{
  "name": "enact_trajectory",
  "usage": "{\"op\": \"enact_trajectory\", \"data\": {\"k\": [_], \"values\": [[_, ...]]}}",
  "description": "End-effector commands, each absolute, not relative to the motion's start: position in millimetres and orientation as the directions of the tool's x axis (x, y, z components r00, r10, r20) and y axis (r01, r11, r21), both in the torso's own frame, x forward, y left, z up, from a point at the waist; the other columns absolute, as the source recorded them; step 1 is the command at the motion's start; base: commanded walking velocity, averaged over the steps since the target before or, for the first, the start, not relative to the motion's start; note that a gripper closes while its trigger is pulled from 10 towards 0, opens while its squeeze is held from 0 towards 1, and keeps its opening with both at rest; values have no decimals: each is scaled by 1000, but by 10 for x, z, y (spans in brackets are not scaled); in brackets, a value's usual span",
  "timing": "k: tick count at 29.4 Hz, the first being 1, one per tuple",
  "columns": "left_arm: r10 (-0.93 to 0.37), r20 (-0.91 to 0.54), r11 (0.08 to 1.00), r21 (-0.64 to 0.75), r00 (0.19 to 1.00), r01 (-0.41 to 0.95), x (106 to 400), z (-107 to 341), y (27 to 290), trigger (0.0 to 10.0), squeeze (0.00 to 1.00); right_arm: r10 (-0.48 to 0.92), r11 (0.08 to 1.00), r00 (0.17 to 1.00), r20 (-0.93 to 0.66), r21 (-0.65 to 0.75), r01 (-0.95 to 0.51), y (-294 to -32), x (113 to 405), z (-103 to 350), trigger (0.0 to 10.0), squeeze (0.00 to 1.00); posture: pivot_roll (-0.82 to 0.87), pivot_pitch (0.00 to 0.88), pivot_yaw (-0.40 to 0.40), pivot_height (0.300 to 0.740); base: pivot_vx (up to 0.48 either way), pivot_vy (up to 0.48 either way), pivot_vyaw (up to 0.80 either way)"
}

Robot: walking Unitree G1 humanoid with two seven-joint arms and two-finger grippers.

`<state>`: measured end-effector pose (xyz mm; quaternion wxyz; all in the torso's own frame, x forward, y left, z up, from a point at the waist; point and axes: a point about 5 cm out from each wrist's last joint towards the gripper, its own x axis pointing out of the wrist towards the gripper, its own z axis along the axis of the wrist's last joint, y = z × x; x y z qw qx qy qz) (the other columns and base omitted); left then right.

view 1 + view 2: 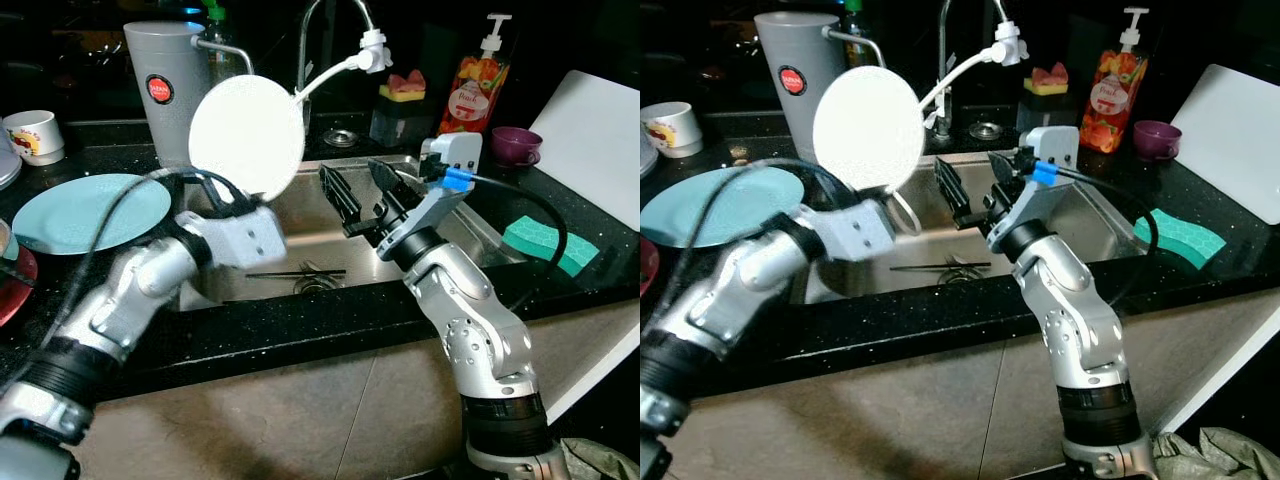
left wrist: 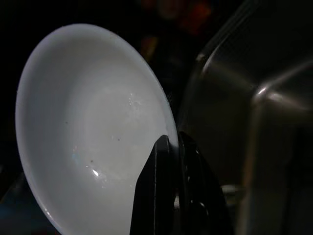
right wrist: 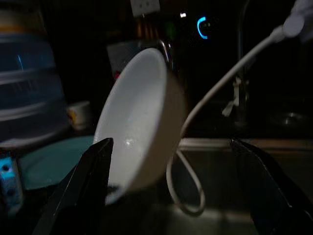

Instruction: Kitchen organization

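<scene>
Holding a white bowl (image 1: 246,135) in our left gripper (image 2: 172,147) above the sink (image 1: 470,235), upper centre-left of the head views. Fingers are clamped together on the bowl's lower rim, one each side of the wall. Bowl is tipped on edge: rim plane near vertical, open side faces the head camera, underside faces away toward the faucet (image 1: 318,40); the right wrist view shows its hollow turned toward that camera. Our right gripper (image 1: 365,195) sits mid-frame over the basin, just right of the bowl, not touching it, fingers spread wide apart. A teal plate (image 1: 85,210) lies flat on the dark counter at left, a grey pitcher (image 1: 160,85) behind it.
</scene>
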<state>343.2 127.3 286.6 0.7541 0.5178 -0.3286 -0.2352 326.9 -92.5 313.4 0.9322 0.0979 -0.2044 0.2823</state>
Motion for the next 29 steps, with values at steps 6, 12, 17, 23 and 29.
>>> {"op": "enact_trajectory", "data": {"k": [6, 12, 17, 23, 29], "values": [[-788, 178, 250, 967, 590, 41, 3255, 2730, 1070, 10000, 0, 464, 840, 806, 368, 104, -532, -958, 3340, 3045, 10000, 0, 46, 163, -61, 740, 0, 0, 0], [-796, 179, 239, 970, 578, 29, 3229, 2727, 1043, 10000, 0, 447, 857, 830, 334, 107, -504, -965, 3378, 3005, 10000, 0, 47, 162, -61, 740, 0, 0, 0], [-797, 171, 229, 973, 579, 28, 3211, 2696, 1038, 10000, 0, 377, 894, 884, 277, 143, -426, -1053, 3470, 2919, 0, 0, 48, 166, -61, 740, 0, 0, 0], [-793, 175, 224, 975, 584, 12, 3215, 2682, 1030, 10000, 0, 371, 890, 884, 284, 164, -426, -1057, 3471, 2923, 0, 0, 48, 166, -61, 740, 0, 0, 0], [-779, 195, 227, 974, 596, -21, 3243, 2690, 1031, 10000, 0, 365, 888, 886, 287, 178, -424, -1062, 3473, 2935, 0, 0, 48, 173, -60, 740, 0, 0, 0]]}}
